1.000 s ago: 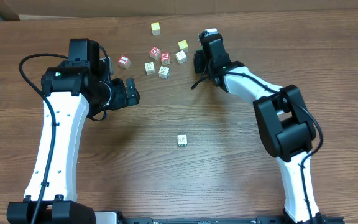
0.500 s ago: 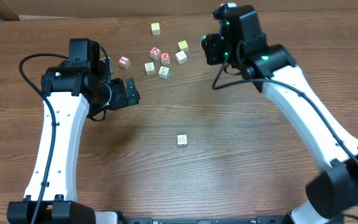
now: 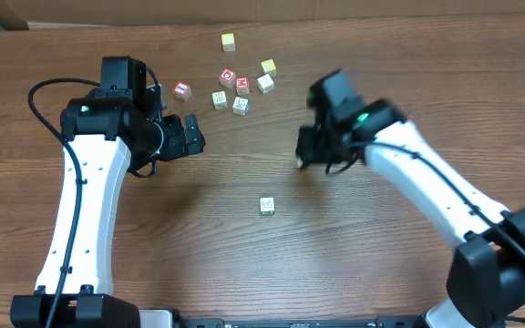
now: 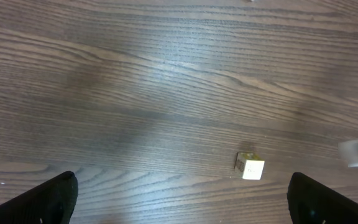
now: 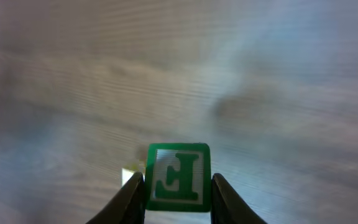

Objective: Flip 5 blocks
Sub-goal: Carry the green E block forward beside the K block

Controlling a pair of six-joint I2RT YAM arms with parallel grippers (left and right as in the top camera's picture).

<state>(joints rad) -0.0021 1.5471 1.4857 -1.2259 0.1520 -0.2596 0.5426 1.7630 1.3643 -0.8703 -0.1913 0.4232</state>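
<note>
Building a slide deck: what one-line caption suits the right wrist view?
Right arm's jaws pinch a green-faced letter block over the motion-blurred wooden table.

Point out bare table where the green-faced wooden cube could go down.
Bare wood: between the lone pale wooden cube and the far cluster of small wooden cubes, and nearer than that lone cube. Crowded: the cluster itself.

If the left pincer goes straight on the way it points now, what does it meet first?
Most likely the bare table: the open left pincer aims at it. The pale block lies right of the midline, probably missed, though depth is unclear.
</note>
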